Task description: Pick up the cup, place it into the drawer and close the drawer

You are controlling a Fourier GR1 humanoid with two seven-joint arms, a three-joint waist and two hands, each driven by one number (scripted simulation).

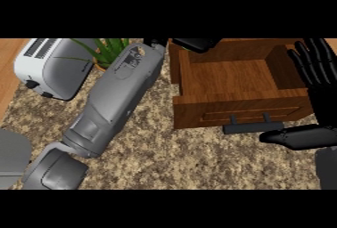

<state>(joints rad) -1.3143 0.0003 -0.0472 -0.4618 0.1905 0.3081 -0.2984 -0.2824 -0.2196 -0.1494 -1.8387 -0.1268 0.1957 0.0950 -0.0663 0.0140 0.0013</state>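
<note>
Counter (pixel 197 156): speckled stone top, running under everything.

Drawer (pixel 227 75): wooden, standing open at the far right, dark handle (pixel 248 127) facing near; inside I am seeing only bare wood.

Toaster (pixel 49 67): white, sitting far left, with a green plant (pixel 105 49) just beside it.

Right hand (pixel 316 62): I am holding it open at the drawer's right wall, fingers straight and apart, thumb lying near the handle.

Left hand (pixel 194 43): I am reaching it over the drawer's far left corner; I cannot tell how its fingers are standing.

Cup: I cannot see it anywhere.
</note>
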